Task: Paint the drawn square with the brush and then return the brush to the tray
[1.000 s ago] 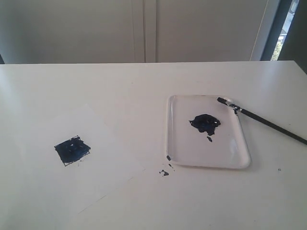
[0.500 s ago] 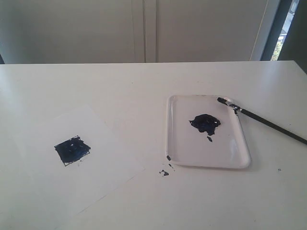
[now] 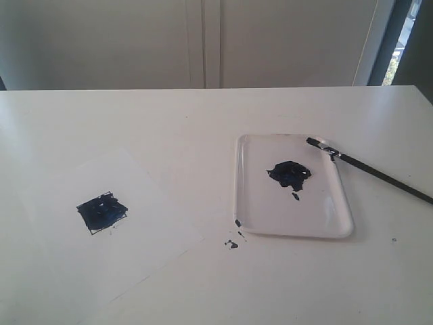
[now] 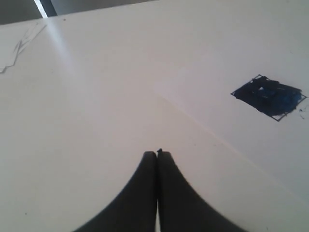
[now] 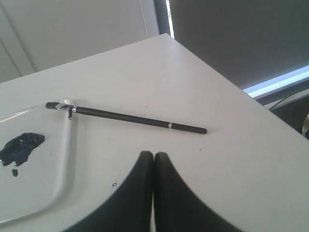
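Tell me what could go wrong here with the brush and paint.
The brush lies with only its tip end on the tray rim, handle on the table; a nudge might roll it off. The drawn square may be wet and could smear. The paint drips beside the tray could spread.

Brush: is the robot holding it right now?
No, the brush lies with its head on the tray's rim, away from the shut right gripper.

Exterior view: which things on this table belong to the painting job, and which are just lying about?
Job in hand:
- drawn square, smeared dark blue
- paper sheet it is drawn on
- brush, head on the tray's rim, handle out on the table
- tray, holding the paint blob

Lying about:
- paint drips on the table, beside the tray's near corner
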